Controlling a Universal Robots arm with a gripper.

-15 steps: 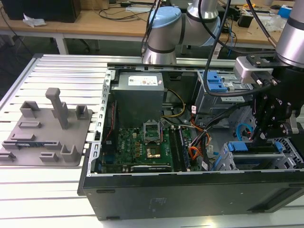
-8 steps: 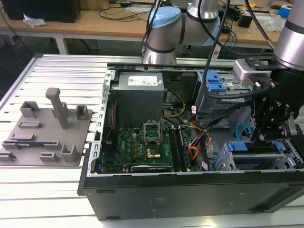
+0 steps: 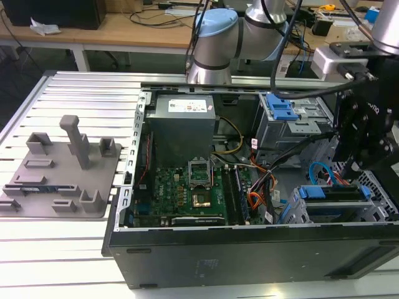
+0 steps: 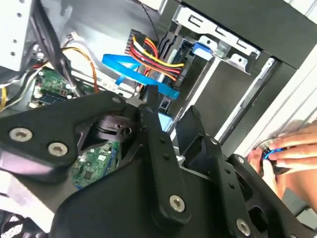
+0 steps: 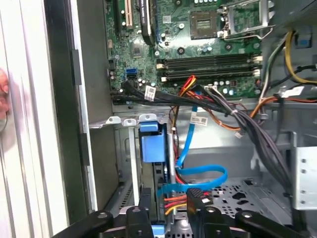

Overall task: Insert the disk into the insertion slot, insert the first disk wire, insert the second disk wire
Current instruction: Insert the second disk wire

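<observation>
The disk (image 3: pixel 332 194) lies in the insertion slot (image 3: pixel 298 210) at the exterior view's right, its blue carrier end (image 5: pixel 151 144) facing the motherboard. My gripper (image 3: pixel 356 163) hangs just above it, fingers apart. In the first wrist view the gripper (image 5: pixel 168 201) straddles the disk's rear edge, where the first disk wire (image 5: pixel 173 201) and the end of the second disk wire (image 5: pixel 200 177) meet. The light blue second wire loops beside one fingertip (image 5: pixel 195 194). In the second wrist view the first disk wire (image 4: pixel 156 58) runs down to the disk, and the second disk wire (image 4: pixel 133 72) ends near my gripper (image 4: pixel 171 111).
A thick black cable bundle (image 5: pixel 237 116) crosses over the cage. The motherboard (image 3: pixel 187 187) and power supply (image 3: pixel 182 124) fill the case's left half. A taller bay with a blue latch (image 3: pixel 280 111) stands behind. A person's hand (image 4: pixel 290 153) rests outside the case wall.
</observation>
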